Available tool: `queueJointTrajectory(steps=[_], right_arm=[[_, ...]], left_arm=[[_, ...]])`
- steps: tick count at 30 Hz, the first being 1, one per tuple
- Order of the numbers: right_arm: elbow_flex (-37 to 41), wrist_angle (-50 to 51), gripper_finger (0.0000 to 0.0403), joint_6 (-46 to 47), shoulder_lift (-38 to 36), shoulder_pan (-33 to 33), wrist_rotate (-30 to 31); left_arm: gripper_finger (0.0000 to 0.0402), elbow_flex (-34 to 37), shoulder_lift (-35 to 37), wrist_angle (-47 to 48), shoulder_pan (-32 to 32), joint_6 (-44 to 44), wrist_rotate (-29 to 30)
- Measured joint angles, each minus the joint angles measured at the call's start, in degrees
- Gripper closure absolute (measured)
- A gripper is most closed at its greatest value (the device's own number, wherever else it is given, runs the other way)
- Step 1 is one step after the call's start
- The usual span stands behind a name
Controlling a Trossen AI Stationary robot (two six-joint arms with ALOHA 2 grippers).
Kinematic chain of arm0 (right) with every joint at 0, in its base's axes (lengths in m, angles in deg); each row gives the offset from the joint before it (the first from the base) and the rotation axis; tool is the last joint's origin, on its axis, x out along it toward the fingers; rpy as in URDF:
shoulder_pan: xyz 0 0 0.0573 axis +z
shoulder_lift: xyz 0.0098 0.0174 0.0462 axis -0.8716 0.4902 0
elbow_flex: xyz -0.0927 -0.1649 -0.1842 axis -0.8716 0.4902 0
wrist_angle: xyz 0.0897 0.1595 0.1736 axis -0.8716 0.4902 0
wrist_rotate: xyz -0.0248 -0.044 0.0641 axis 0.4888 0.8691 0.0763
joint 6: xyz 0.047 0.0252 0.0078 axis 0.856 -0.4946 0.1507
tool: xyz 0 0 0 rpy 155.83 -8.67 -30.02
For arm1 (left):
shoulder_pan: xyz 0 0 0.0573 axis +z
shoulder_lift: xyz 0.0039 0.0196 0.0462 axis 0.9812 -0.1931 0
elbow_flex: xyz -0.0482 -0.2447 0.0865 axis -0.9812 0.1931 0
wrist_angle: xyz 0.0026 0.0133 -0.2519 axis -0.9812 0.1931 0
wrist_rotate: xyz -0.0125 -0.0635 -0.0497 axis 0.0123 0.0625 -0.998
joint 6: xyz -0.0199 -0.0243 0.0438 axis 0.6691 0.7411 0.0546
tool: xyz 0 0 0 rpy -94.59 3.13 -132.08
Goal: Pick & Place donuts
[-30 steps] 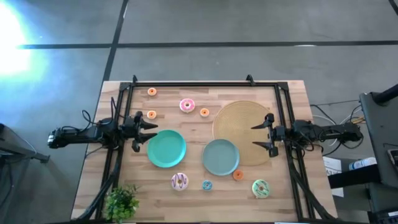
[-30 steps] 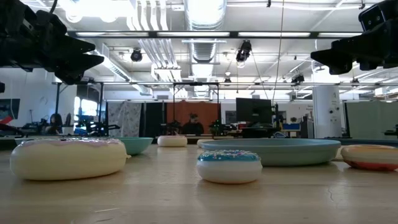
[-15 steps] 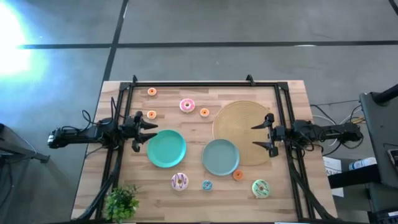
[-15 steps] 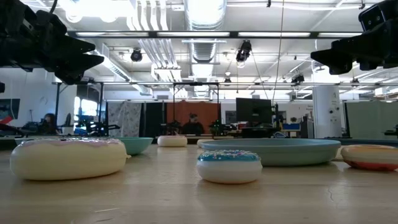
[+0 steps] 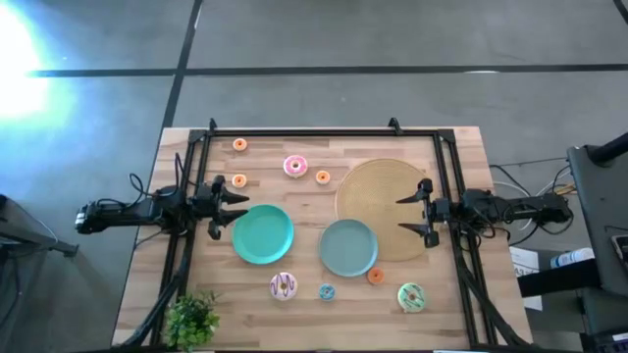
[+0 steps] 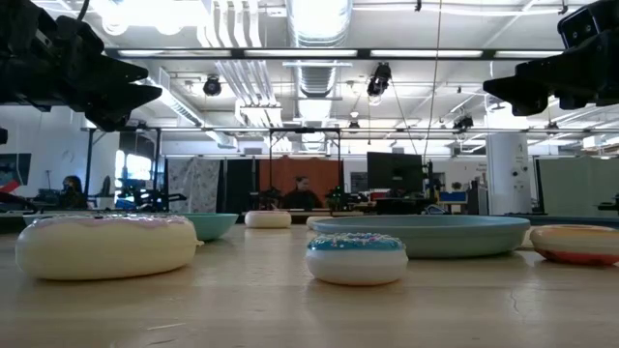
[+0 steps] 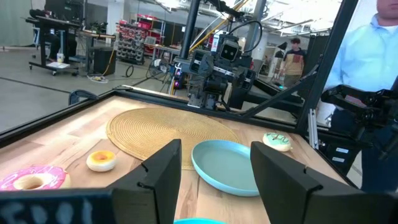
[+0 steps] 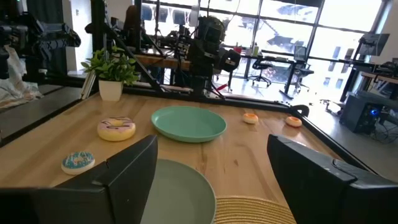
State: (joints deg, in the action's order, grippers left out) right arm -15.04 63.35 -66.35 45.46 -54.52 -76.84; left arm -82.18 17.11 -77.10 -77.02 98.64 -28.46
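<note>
flanking scattered donuts [image 5: 295, 166], both arms hover with jaws spread.

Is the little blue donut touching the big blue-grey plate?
Apart. In the high view, bare wood shows between the blue donut and the plate.

my left gripper [image 7: 214, 171]: 2 dark fingers spread apart, nothing between
teal plate [image 7: 231, 166]: I see it just past the fingers
woven disc [image 7: 163, 127]: beyond the plate
orange donut [image 7: 101, 160]: beside disc's near edge
pink donut [image 7: 33, 178]: near frame edge
green donut [image 7: 277, 141]: past the plate
right arm [image 7: 214, 78]: facing me across table
person [image 7: 378, 59]: blue shirt, at table's side
</note>
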Motion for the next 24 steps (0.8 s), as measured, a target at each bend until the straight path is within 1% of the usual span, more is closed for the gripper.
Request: queueJointTrajectory(steps=[12, 16, 19, 21, 22, 24], right_arm=[[0.0, 0.0, 0.0108, 0.0, 0.0, 0.0, 0.0], [0.0, -2.4, 0.0108, 1.0, 0.1, 0.0, 0.0], [0.0, -2.4, 0.0108, 6.9, 0.0, 0.0, 0.0], [0.0, -2.3, 0.0108, 13.4, 0.0, 0.0, -0.1], [0.0, -2.2, 0.0108, 19.7, 0.0, 0.0, -0.3], [0.0, -2.0, 0.0108, 36.9, 0.0, 0.0, -1.7]], left_arm=[[0.0235, 0.0, 0.0, 0.0, 0.0, 0.0, 0.0], [0.0235, 0.0, 0.0, 0.0, 0.0, 0.0, 0.0], [0.0235, 0.0, 0.0, 0.0, 0.0, 0.0, 0.0], [0.0235, 0.0, 0.0, 0.0, 0.0, 0.0, 0.0], [0.0235, 0.0, 0.0, 0.0, 0.0, 0.0, 0.0], [0.0235, 0.0, 0.0, 0.0, 0.0, 0.0, 0.0]])
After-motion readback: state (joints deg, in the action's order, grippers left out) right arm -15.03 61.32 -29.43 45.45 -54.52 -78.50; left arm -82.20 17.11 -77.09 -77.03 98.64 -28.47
